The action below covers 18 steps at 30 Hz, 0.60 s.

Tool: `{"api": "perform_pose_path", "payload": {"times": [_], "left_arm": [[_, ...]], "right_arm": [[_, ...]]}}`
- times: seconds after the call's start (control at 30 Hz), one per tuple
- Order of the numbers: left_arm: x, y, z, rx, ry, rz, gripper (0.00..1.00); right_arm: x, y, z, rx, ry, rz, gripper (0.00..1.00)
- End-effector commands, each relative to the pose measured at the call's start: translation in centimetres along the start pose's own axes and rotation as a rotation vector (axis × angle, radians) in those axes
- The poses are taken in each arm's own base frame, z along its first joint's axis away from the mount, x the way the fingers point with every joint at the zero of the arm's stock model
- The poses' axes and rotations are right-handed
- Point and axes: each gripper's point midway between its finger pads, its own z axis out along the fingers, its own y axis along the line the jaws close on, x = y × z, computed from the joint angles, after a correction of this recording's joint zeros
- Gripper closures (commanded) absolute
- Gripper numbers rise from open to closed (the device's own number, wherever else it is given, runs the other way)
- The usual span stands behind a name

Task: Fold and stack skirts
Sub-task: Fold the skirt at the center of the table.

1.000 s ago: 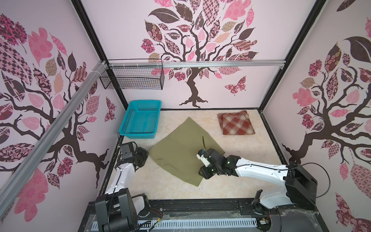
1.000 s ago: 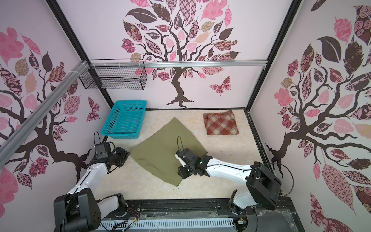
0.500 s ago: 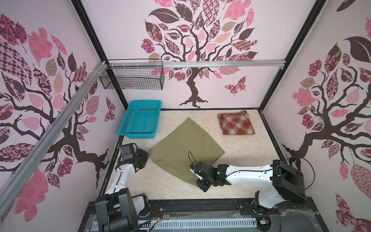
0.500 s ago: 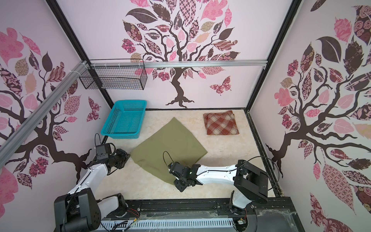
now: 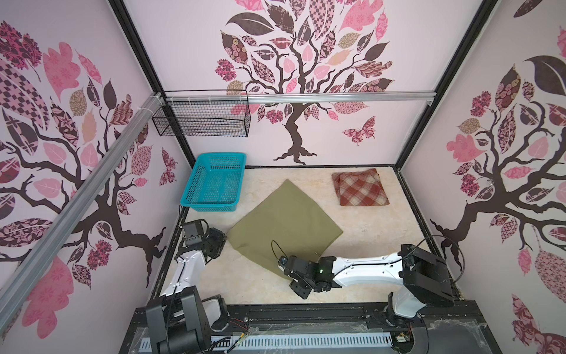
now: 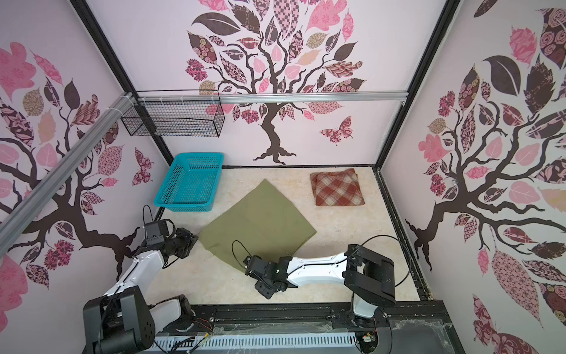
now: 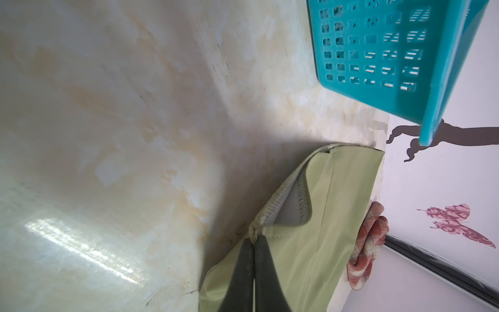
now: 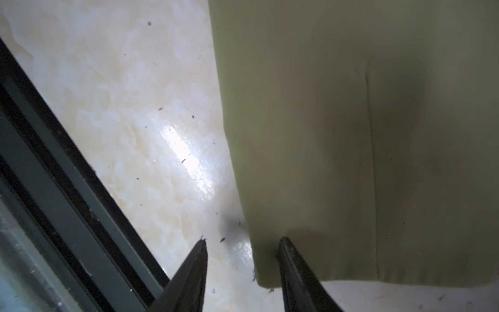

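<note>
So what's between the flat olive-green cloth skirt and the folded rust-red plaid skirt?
Only bare cream marbled tabletop, seen in both top views, separates the olive-green cloth skirt from the rust-red plaid skirt.

Turq. basket (image 5: 211,206) at table's (image 5: 367,233) far-left corner; wire basket (image 5: 202,122) above.

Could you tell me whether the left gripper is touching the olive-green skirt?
Touching: the left wrist view shows the left gripper shut on a seamed corner of the olive-green skirt, the cloth pinched between its tips.
</note>
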Motion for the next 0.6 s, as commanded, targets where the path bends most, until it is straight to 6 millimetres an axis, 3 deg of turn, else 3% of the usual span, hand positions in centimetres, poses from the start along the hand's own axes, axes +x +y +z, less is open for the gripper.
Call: {"api": "perform_pose_path", "payload": {"times": [0.0,0.27,0.33,0.5,0.57], "left_arm": [[0.2,0.6,0.2,0.004,0.006,-0.002,1.0],[0.2,0.6,0.3,0.007,0.012,-0.009,1.0],[0.2,0.7,0.3,0.006,0.011,-0.012,1.0],[-0.1,0.1,0.0,0.022,-0.001,-0.025,1.0],[-0.3,-0.4,-0.4,0.036,-0.009,-0.028,1.0]], "right_arm": [[0.5,-1.0,0.7,0.061,0.035,-0.022,0.53],[0.9,-1.2,1.7,0.08,0.058,-0.033,0.61],[1.1,-1.2,1.9,0.078,0.065,-0.04,0.69],[1.4,-0.6,1.7,0.041,0.078,-0.07,1.0],[1.2,-0.2,1.2,0.017,0.071,-0.075,1.0]]}}
